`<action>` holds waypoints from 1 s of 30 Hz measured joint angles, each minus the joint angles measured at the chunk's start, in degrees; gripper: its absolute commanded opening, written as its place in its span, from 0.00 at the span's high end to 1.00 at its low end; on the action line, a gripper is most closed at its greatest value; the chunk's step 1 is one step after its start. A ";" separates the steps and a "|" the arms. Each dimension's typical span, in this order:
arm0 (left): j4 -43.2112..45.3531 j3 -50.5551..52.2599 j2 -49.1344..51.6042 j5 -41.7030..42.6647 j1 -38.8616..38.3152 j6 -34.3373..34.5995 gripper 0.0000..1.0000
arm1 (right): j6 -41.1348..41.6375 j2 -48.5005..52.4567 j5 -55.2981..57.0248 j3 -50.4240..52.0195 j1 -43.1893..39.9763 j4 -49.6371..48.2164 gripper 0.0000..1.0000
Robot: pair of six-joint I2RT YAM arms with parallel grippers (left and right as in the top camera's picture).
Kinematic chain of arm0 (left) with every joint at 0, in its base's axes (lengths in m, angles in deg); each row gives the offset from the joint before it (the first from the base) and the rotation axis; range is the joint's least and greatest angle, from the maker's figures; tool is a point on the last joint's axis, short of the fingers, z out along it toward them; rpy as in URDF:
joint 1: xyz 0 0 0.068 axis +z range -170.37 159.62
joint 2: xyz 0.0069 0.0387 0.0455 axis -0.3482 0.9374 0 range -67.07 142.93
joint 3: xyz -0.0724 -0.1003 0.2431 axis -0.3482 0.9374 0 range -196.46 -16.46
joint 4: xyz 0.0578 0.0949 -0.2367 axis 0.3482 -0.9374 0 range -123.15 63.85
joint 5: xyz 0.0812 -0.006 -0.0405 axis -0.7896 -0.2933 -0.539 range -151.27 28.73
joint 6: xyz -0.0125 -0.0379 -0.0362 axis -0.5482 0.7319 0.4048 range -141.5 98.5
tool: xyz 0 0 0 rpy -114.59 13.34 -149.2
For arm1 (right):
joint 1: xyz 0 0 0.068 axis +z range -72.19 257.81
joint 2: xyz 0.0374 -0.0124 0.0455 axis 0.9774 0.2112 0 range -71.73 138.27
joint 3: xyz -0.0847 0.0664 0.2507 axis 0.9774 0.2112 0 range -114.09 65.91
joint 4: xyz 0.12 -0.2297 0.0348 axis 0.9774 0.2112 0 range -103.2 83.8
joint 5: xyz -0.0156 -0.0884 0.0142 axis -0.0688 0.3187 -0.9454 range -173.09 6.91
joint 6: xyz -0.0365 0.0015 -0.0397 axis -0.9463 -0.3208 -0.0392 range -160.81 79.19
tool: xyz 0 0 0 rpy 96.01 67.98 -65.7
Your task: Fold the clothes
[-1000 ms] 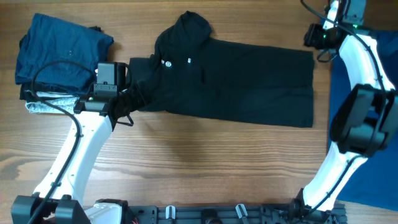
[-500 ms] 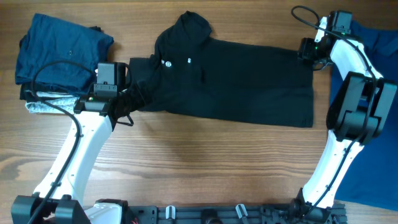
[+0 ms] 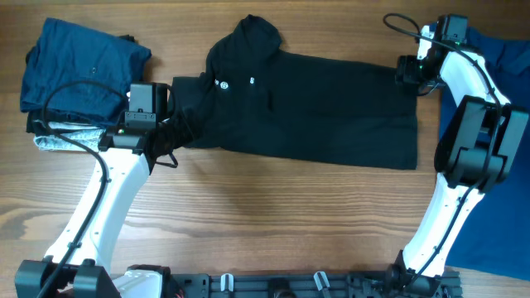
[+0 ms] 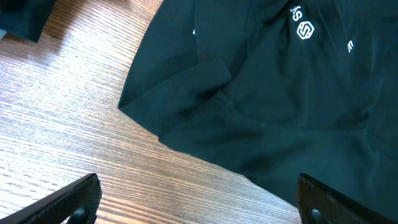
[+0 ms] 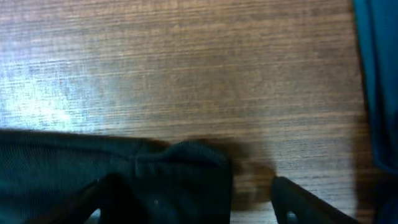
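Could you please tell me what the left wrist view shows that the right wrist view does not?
Only the left wrist view shows the white chest logo and a short sleeve lying on the wood. Only the right wrist view shows a bunched shirt corner and bright blue fabric at its right edge. Both show the black shirt, the wooden table and an open gripper: the left gripper and the right gripper.

Worktop point(image 3: 265, 207): wood, mid-brown, one continuous surface filling the overhead view from edge to edge. Grain: fine, dark-streaked, running parallel to the near and far edges, with broader wavy figure toward the near left corner. Finish: smooth, slightly glossy. Light: even, soft-shadowed; the wood is palest toward the left edge.
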 measured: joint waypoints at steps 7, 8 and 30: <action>0.09 0.00 0.00 0.00 0.00 0.00 0.00 | -1.79 0.57 -0.35 -10.82 0.00 12.26 0.28; 0.02 0.00 0.00 0.00 0.00 0.00 0.00 | -2.78 0.57 -1.07 -11.32 0.00 12.90 0.28; -0.02 0.00 0.02 0.00 0.00 -0.02 0.00 | -15.37 5.88 -1.81 -11.32 -0.04 8.09 0.95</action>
